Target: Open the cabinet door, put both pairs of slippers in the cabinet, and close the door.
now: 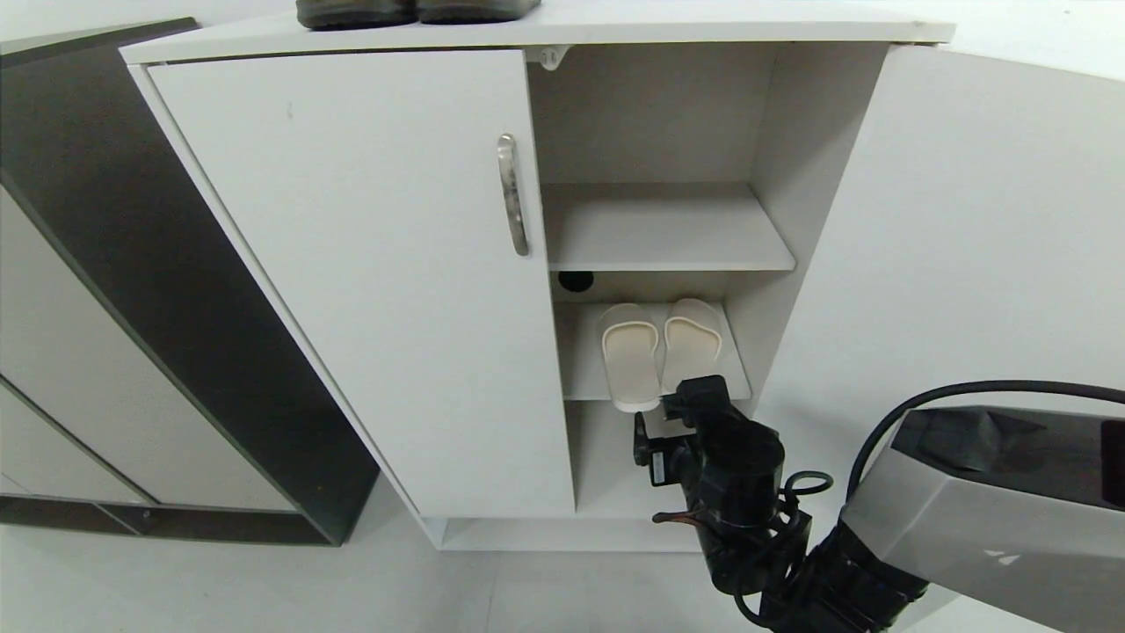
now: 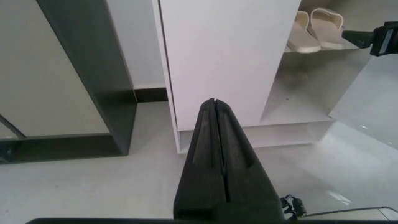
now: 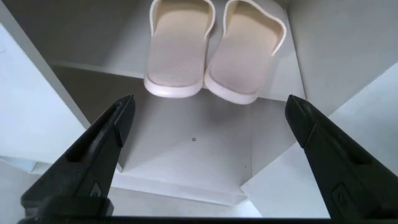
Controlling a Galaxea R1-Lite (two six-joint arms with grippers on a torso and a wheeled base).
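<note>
- We see a pale, glossy floor (image 1: pixel 246 589) of large tiles with thin joints.
- We find a tall dark-framed panel (image 1: pixel 202 334) with pale faces, standing just left of the white cabinet (image 1: pixel 352 264).
- Between them we note a white wall (image 2: pixel 134 43) with a dark skirting board (image 2: pixel 149 94).
- Soft light glints off the floor.

I see a white cabinet (image 1: pixel 352 264) with a silver handle (image 1: pixel 512 195). The slippers (image 1: pixel 629 352) inside are cream, their insoles finely dotted. The footwear (image 1: pixel 413 10) on top is dark. The panel (image 1: pixel 132 220) beside the cabinet is dark grey. My left gripper (image 2: pixel 215 106) and right gripper (image 3: pixel 210 107) are black.
</note>
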